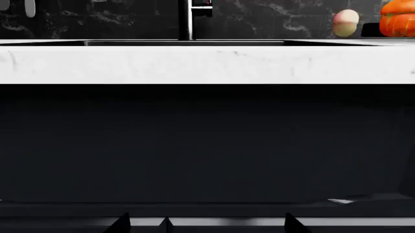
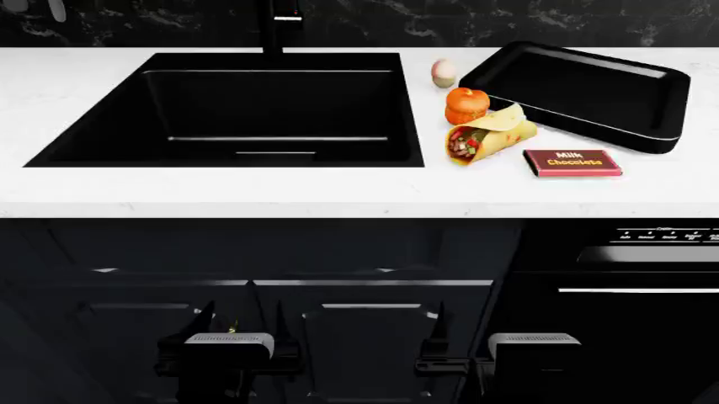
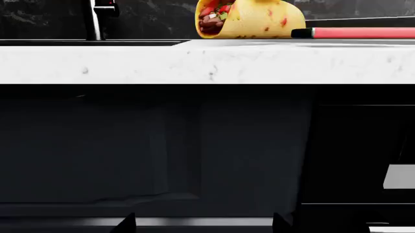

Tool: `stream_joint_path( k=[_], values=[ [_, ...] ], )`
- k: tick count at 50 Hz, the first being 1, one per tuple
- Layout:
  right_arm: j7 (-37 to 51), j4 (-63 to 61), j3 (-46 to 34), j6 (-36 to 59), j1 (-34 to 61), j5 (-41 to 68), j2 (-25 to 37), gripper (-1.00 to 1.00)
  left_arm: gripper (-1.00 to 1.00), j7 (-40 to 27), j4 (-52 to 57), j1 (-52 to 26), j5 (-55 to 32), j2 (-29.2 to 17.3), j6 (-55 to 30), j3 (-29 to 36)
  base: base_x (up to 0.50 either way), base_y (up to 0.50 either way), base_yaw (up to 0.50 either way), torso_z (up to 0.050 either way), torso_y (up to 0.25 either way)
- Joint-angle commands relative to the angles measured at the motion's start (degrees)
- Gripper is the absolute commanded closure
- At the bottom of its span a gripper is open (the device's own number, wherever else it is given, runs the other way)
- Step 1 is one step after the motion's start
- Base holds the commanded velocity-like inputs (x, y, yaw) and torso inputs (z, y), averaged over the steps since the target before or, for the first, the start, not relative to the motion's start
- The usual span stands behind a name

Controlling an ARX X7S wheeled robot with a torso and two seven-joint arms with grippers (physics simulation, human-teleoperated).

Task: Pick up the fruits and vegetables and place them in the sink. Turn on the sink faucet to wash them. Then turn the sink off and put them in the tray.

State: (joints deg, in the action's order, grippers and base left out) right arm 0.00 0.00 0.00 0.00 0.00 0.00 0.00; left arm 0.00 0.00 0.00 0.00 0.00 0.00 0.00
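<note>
The orange-red tomato-like piece (image 2: pixel 467 103) and the smaller pale cream apple-like piece (image 2: pixel 445 72) sit on the white counter, between the black sink (image 2: pixel 101 126) and the glossy black tray (image 2: pixel 584 126). The left wrist view shows both, pale (image 1: pixel 345 23) and orange (image 1: pixel 397 18), beyond the counter edge. The slim black faucet (image 2: pixel 275 25) stands behind the basin. My left gripper (image 2: pixel 238 332) (image 1: pixel 207 225) and right gripper (image 2: pixel 506 337) (image 3: pixel 204 224) hang low in front of the dark cabinets, below counter height. Both are open and hold nothing.
A yellow tortilla wrap (image 2: pixel 489 135) (image 3: pixel 250 18) leans against the tomato-like piece. A red chocolate bar (image 2: pixel 573 162) (image 3: pixel 363 32) lies near the counter's front edge. The thick white counter edge (image 1: pixel 207 63) overhangs the cabinet doors, with an oven panel (image 2: pixel 663 240) at right.
</note>
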Motion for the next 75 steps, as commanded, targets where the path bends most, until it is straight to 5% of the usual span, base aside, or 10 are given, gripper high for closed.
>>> stream_joint_path(
  k=[1,14,19,25,28,33,36,44,50,75],
  values=[
    [0.92,0.7,-1.36,-0.65,-0.07,0.74,0.92,-1.0,-1.0,-1.95,-0.12,0.1,-0.27,-0.78,-0.08,1.03,0.0,0.0,0.0,0.0,0.0],
    [-1.05,-19.73,-4.69,17.63,-0.69,5.45,6.1,-1.0,-1.0,-3.09,10.25,-1.86,-6.74,-3.55,-18.28,3.23,0.0,0.0,0.0,0.042,0.0],
    [-6.12,-31.14,-5.76,31.89,0.02,12.49,10.07,-1.0,-1.0,-0.83,25.75,-4.07,-13.23,-7.05,-38.46,3.23,0.0,0.0,0.0,0.05,0.0],
    [-5.91,-53.59,2.68,65.5,12.06,26.91,13.98,-1.0,-1.0,-0.81,51.65,-20.51,-28.61,-9.13,-81.57,-7.19,0.0,0.0,0.0,0.05,0.0],
    [-0.32,-59.97,14.8,88.87,27.0,45.65,14.13,-1.0,-1.0,-23.35,40.8,-34.76,-54.39,-18.55,-89.88,-13.5,0.0,0.0,0.0,0.05,0.0],
    [42.65,-41.73,7.99,81.1,47.66,88.62,32.41,-1.0,-1.0,-66.32,24.78,-58.54,-97.36,-31.1,-73.57,5.47,0.0,0.0,0.0,0.04,0.0],
    [51.86,-32.79,2.38,78.03,58.09,112.4,34.75,-1.0,-1.0,-67.5,16.63,-68.71,-119.11,-29.62,-75.85,8.13,0.06,0.0,0.0,0.0,0.0],
    [43.18,-14.56,-9.91,87.43,80.51,110.53,34.28,-1.0,-1.0,-24.29,4.34,-84.14,-74.93,-26.79,-74.25,17.04,0.5,0.0,0.0,0.0,0.0],
    [28.67,-5.86,-19.55,89.35,92.04,101.5,32.42,-1.0,-1.0,-9.52,-8.94,-93.63,-62.11,-24.69,-69.25,29.01,0.5,0.0,0.0,0.0,0.0],
    [7.95,-3.44,-29.13,83.64,99.79,83.57,32.14,-1.0,-1.0,-4.51,-7.81,-96.41,-61.07,-27.21,-72.37,34.71,0.39,-0.37,0.0,0.0,0.0]
  ],
)
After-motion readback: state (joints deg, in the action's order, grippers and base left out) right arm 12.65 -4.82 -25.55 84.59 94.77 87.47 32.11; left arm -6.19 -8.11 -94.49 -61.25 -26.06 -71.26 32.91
